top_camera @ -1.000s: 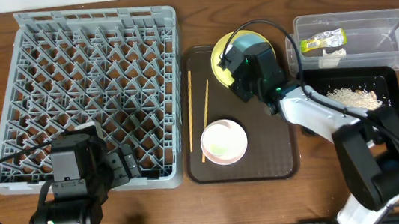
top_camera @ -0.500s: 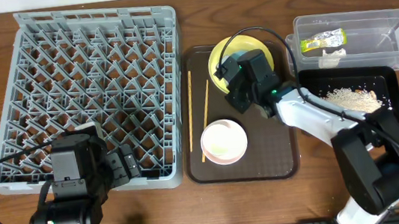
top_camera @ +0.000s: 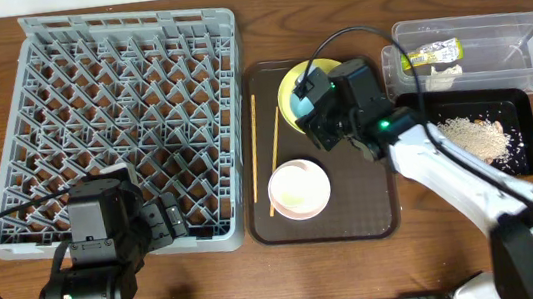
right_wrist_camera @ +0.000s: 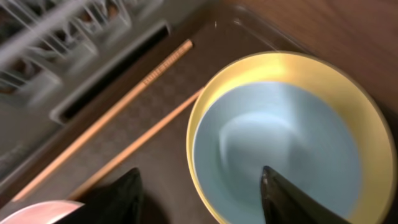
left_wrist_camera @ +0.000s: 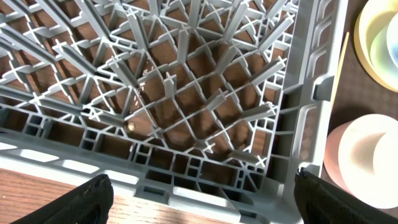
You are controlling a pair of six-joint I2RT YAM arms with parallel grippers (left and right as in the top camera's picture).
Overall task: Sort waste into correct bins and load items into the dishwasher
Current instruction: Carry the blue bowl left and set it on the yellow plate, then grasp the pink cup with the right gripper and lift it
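right gripper [right_wrist_camera: 200, 177] open, empty, above light blue bowl [right_wrist_camera: 280, 149] in yellow plate [right_wrist_camera: 261, 68]; left gripper [left_wrist_camera: 202, 186] wide open over dish rack [left_wrist_camera: 306, 118] corner

Quantities on the tabletop: dish rack [top_camera: 112, 117], 1; brown serving tray [top_camera: 353, 205], 1; clear tub [top_camera: 473, 20], 1; black tray [top_camera: 482, 97], 1. On the serving tray: yellow plate [top_camera: 289, 84], 1; light blue bowl [right_wrist_camera: 273, 143], 1; white bowl [top_camera: 299, 188], 1; chopsticks [top_camera: 254, 151], 2. In the tub: wrapper [top_camera: 432, 52], 1; tissue [top_camera: 442, 73], 1. In the black tray: crumb pile [top_camera: 471, 131], 1
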